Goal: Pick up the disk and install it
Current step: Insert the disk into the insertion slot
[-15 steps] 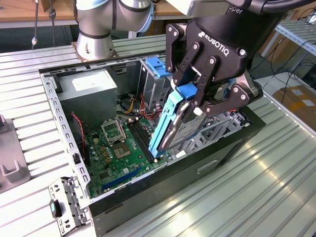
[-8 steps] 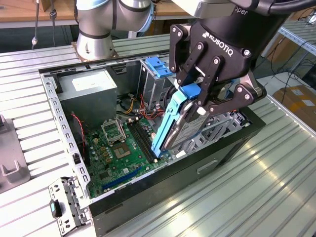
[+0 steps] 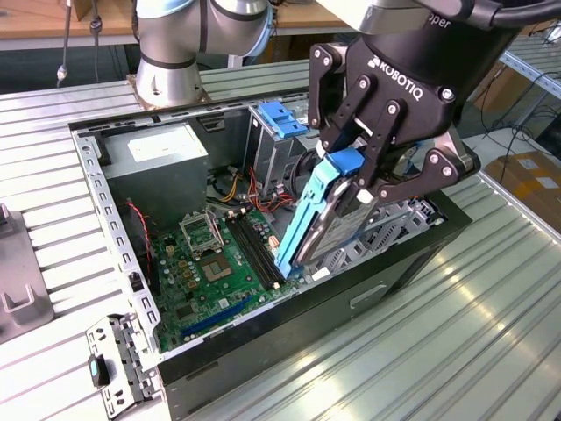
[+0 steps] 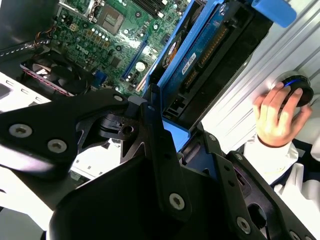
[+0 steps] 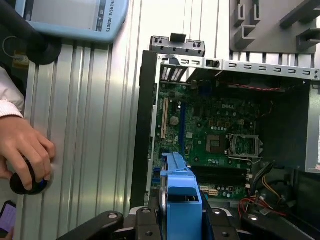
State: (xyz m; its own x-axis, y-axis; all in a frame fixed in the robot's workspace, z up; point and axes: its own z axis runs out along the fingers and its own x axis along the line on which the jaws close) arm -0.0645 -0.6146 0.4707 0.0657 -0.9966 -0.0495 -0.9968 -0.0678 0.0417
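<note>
The disk [image 3: 326, 224], a grey drive in a light-blue carrier, hangs tilted on end over the open computer case [image 3: 289, 329], its lower end still well above the motherboard [image 3: 210, 263]. My gripper [image 3: 355, 180] is shut on the disk's upper end. In the second wrist view the black fingers [image 4: 155, 130] clamp the disk [image 4: 200, 55] by its edge, with the motherboard [image 4: 110, 30] behind. In the first wrist view the blue carrier [image 5: 180, 190] rises from the gripper [image 5: 182, 225] towards the case interior [image 5: 210, 130].
A bright-blue latch [image 3: 282, 117] stands on the drive cage at the back of the case. The arm's base [image 3: 171, 79] sits behind the case. A loose metal bracket [image 3: 118, 360] lies by the case's near corner. A person's hand [image 5: 25, 150] rests on a black knob on the table beside the case.
</note>
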